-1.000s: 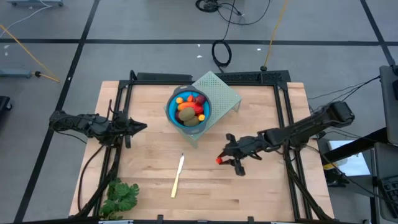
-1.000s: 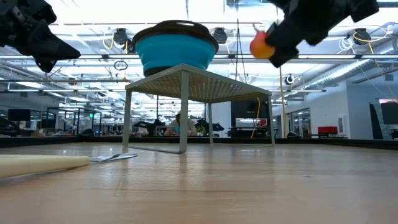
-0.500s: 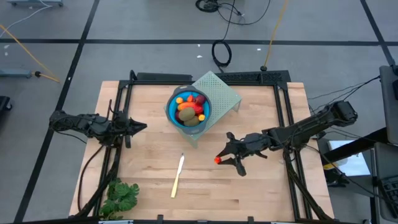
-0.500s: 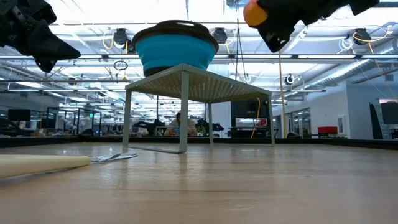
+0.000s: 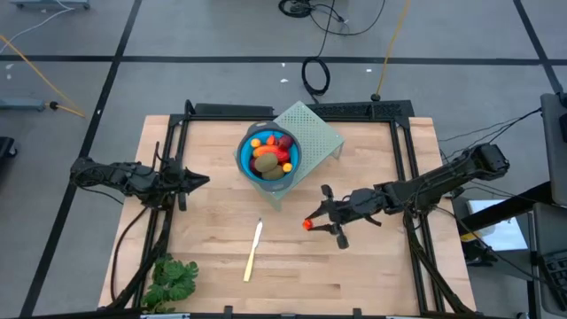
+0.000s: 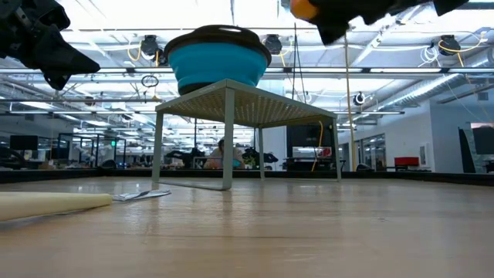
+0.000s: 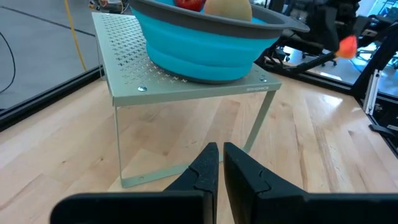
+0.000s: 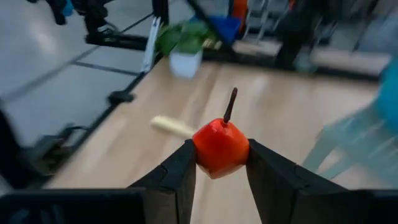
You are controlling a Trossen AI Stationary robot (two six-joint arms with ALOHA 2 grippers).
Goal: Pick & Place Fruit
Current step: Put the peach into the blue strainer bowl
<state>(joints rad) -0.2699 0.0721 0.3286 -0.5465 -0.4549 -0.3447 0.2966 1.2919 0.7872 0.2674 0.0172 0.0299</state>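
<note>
Right gripper (image 5: 317,224) clamped on a small red fruit (image 5: 307,225), seen from above out over the table (image 5: 372,275), arm stretched in low from the right edge, wrist pointing left. Blue bowl (image 5: 244,161) on a green rack (image 5: 321,135) holds more fruit (image 5: 269,155). Left gripper (image 5: 202,181) level at the left side, arm extended, waiting. Cream stick (image 5: 253,251) and leafy bunch (image 5: 172,282) nearer the front.

Low view: fruit (image 6: 302,8) high above the tabletop, just right of the bowl (image 6: 216,61), dark fingers around it.

Left wrist: fingers (image 7: 200,174) pressed together, aimed at the rack (image 7: 180,84).

Right wrist: fruit (image 8: 219,147) with a dark stem pinched between both fingers (image 8: 179,169).
</note>
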